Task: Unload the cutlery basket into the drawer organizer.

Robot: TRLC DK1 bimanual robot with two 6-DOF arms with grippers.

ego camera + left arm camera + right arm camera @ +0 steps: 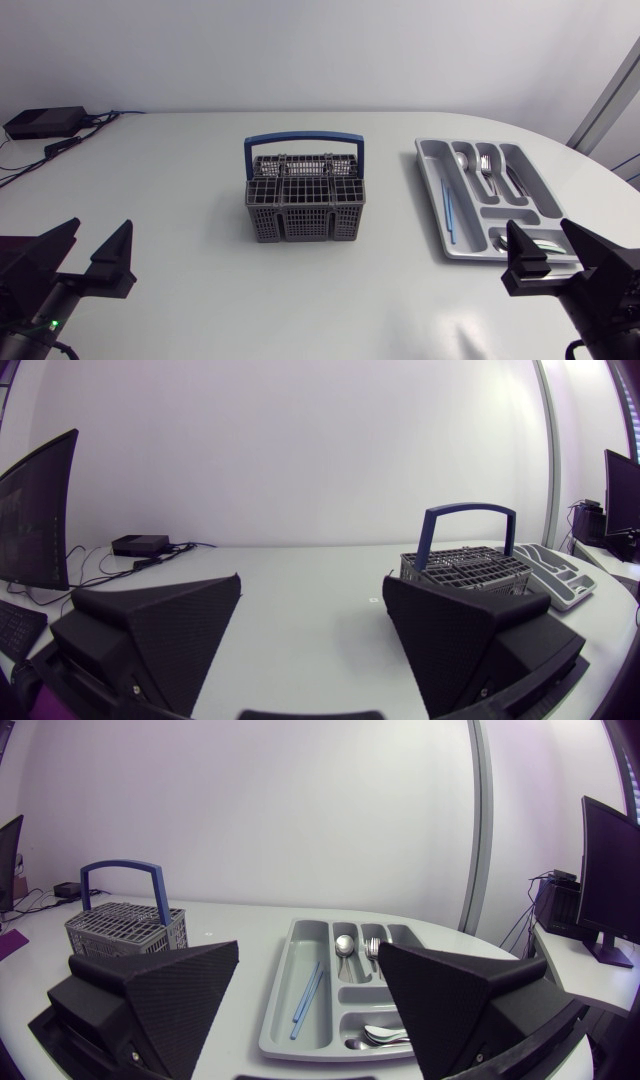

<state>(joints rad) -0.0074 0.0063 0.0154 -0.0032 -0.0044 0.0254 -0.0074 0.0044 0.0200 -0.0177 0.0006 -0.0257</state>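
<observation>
My left pincer [100, 228] hangs over the near left of the table [200, 150], its two broad matte black wedges spread wide with nothing between them. In its own view [312, 580] the wedge faces show a fine woven grain. My right pincer [540, 228] gapes just as wide and bare at the near right, over the near end of the organizer [430, 190].

The basket [305, 200] stands upright mid-table, well apart from both pincers. It is a boxy grey plastic lattice with a gridded top and a blue arched handle [304, 140]. I cannot tell what lies inside it.

The organizer is a smooth grey moulded tray with long rounded compartments, right of the basket and apart from it. A shiny metal spoon [343, 945] and fork [371, 948] lie in neighbouring slots. Thin blue sticks [307, 992] lie in the long slot on the basket's side, and more bright spoons [385, 1035] lie in the crosswise slot nearest my right pincer.
</observation>
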